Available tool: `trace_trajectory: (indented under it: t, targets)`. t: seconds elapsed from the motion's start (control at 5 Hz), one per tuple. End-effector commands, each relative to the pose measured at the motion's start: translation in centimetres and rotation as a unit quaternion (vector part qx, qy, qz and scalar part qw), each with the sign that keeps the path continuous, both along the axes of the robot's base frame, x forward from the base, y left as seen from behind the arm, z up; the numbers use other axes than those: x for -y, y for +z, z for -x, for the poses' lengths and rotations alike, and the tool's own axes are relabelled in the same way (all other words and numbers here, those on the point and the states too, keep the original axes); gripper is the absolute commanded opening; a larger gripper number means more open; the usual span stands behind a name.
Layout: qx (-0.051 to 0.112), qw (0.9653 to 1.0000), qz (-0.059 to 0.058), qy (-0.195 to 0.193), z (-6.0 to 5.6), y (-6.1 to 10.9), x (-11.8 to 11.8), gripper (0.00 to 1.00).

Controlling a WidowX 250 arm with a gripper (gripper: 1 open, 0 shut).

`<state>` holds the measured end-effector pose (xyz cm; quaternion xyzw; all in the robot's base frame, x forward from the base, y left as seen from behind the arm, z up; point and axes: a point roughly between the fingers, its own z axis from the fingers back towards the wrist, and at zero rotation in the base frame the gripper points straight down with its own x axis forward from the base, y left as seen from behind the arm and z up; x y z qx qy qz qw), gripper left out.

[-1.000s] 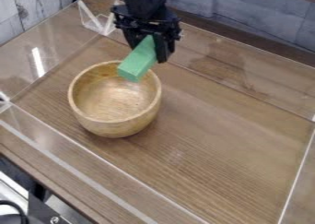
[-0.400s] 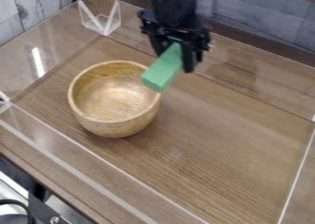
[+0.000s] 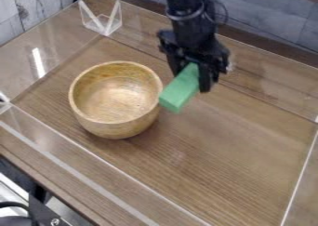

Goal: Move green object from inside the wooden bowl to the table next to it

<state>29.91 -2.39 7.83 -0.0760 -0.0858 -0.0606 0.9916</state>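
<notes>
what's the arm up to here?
The gripper is shut on the green object and holds it tilted in the air, just right of the wooden bowl in the camera view. The bowl looks empty now. The bar is outside the rim, above bare table, and not yet set down.

Black arm [image 3: 189, 11] angled down; end effector [image 3: 196, 70] clamped shut
</notes>
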Motion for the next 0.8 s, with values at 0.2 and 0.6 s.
trace_trajectory:
  t: [0.2,0.6]
  targets:
    - [0.013,0.9995,0.002,0.029,0.7,0.6,0.0,0.0]
    - [-0.006,0.9975,0.006,0.07,2.0,0.5,0.2,1.0]
